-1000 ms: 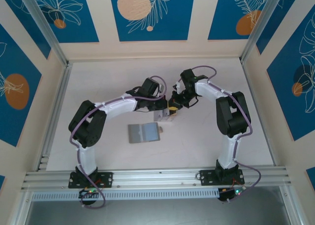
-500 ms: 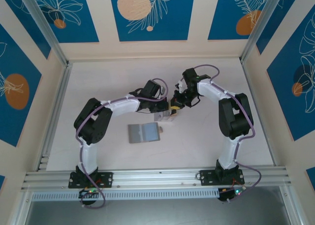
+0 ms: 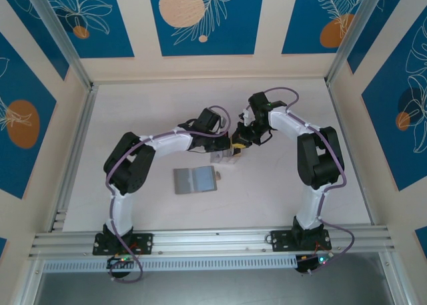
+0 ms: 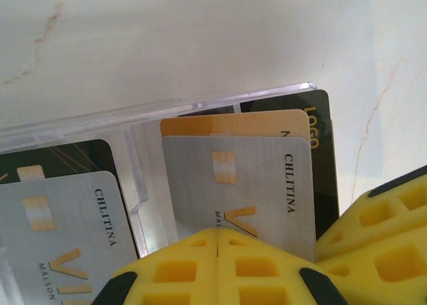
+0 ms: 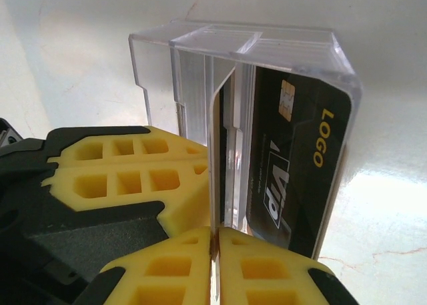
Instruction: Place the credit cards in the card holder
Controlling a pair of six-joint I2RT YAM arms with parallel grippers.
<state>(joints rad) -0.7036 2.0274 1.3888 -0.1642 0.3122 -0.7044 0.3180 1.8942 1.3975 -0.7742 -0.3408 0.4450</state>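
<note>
Left fingers: my yellow left fingers [image 4: 212,250] are pressed together with no gap. Their tips lie over the lower part of a silver-grey rectangular plastic card [image 4: 253,178] that faces me flat. I cannot tell whether they touch it.
Right fingers: my yellow right fingers [image 5: 220,251] are nearly shut around a thin pale sheet [image 5: 212,158] standing edge-on inside the clear hard plastic case [image 5: 233,45]. I cannot tell whether it is a card or a divider.
Meeting point: both pairs sit just beside each other at the case, near the middle of the pale surface [image 3: 133,111].
Cards: behind the silver-grey card stands an orange-gold card [image 4: 233,125]. Behind that is a black card with gold "LOGO" lettering [image 4: 321,151]. The case's other compartment holds a second silver-grey card [image 4: 60,238] in front of another black card [image 4: 67,158].
Card holder: the flat matte grey square pouch [image 3: 195,180] lies on the surface, nearer my bases than the case and apart from both pairs of fingers.
Change: over the last second my left elbow has swung slightly rightward. Both pairs of fingers have stayed at the case, and the pouch has not moved.
</note>
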